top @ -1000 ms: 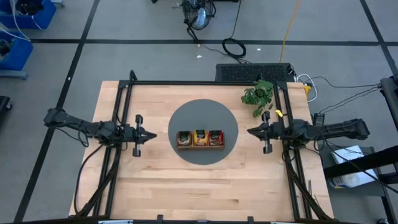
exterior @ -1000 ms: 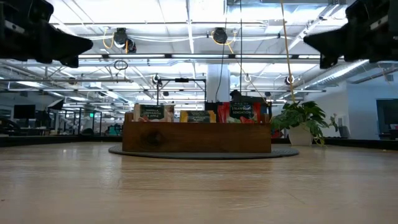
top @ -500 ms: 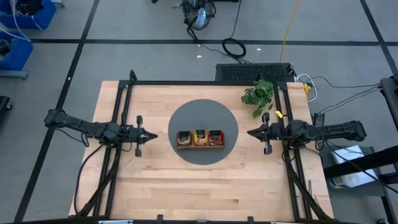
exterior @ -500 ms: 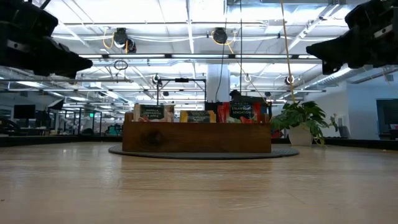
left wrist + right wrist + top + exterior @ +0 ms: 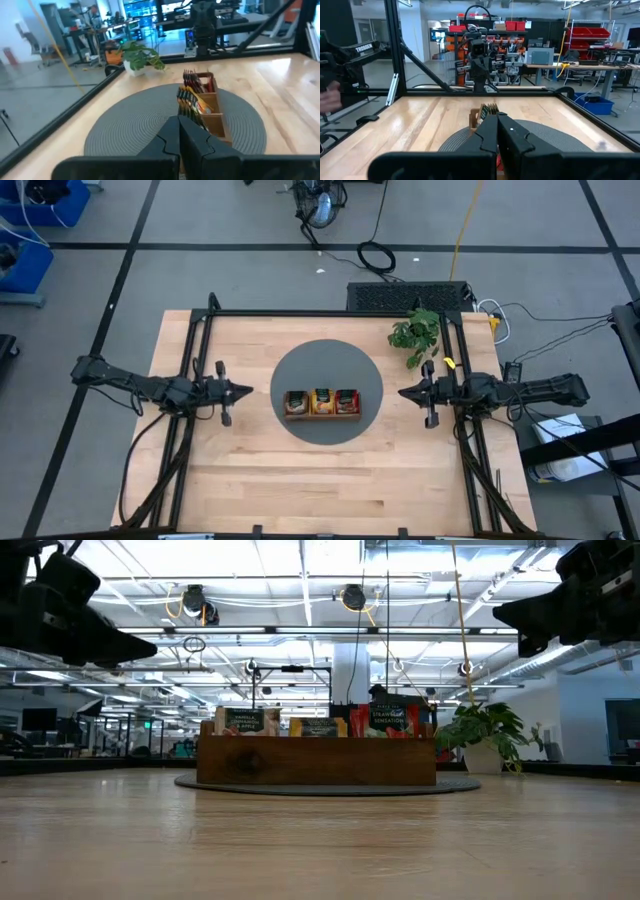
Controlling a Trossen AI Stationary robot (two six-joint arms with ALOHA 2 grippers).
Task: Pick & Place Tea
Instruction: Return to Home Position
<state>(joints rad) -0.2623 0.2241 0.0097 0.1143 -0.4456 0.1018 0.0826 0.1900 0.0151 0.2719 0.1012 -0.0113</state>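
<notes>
Since every tea sachet (image 5: 322,401) in view stands inside the wooden three-compartment tray (image 5: 316,766), the sorting part of the task reads as finished. In the high view, no sachet shows loose on the grey round mat (image 5: 325,365) or on the bare wooden table (image 5: 250,480).

Contents by compartment, high and low views:
- left: dark green sachets
- middle: orange-yellow sachets
- right: red sachets

The sachets are packed upright on edge. Their tops rise above the tray wall in the low view.

Tray position: near the middle of the mat, a little to its near side, at the centre of the table. A small potted plant (image 5: 415,332) stands at the far right of the mat, apart from the tray.

Left gripper (image 5: 246,391): held above the table at the left, just outside the mat's left edge, pointing at the tray. Its wrist view shows the two fingers pressed together with nothing between them.

Right gripper (image 5: 401,392): held at the right, past the mat's right edge, also pointing inward. Its fingers are likewise clenched on nothing.

Tea relative to the jaws: the tray lies between the two grippers, well apart from both and lower than either, as the low view shows. Neither jaw touches a sachet or the tray.

Judgement: what is left is only for the arms to draw back to their rest pose. Nothing is left to pick up, as far as these views show.
</notes>
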